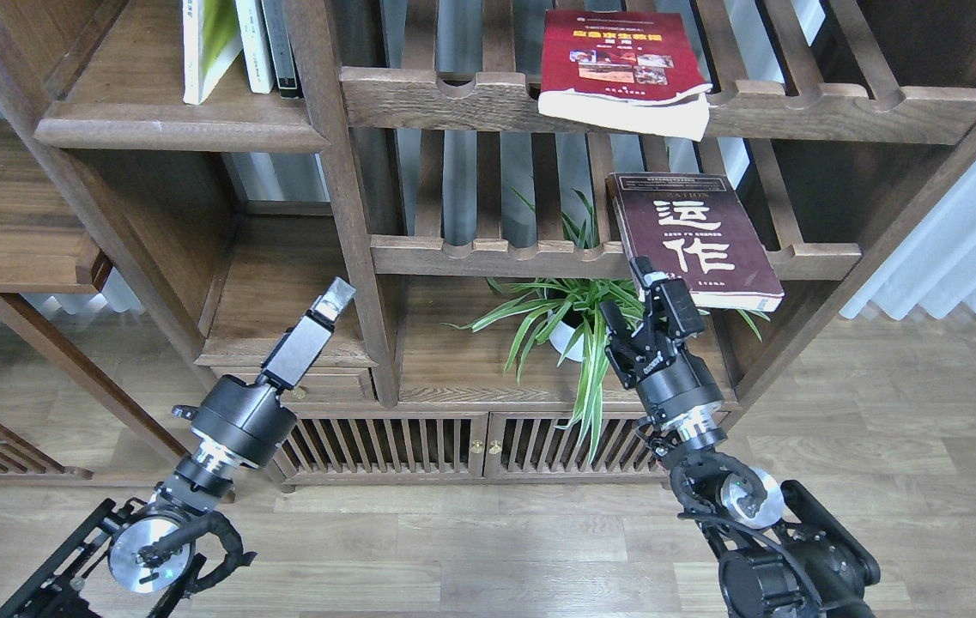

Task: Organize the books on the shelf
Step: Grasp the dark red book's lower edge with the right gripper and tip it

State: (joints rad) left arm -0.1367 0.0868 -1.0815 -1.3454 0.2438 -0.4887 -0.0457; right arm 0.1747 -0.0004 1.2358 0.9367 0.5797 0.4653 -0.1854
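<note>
The yellow-green book [200, 43] stands on the solid dark-brown shelf [170, 133] at the top left. The red book [621, 69] lies flat on the upper slatted rack and overhangs its front rail. The maroon book [689, 240] lies flat on the lower slatted rack and also overhangs. My right gripper [635, 296] is open and empty, at the maroon book's front left corner. My left gripper [333, 299] is low, in front of the small compartment above the drawer, far below the shelf. It is seen edge-on and holds nothing visible.
Thin white- and dark-spined books [269, 43] stand beside the yellow-green one. A potted spider plant [569, 330] sits just left of my right gripper, with leaves spreading around it. A vertical post [350, 215] divides the unit. A slatted-door cabinet [419, 442] is below and a side table [7, 223] at the left.
</note>
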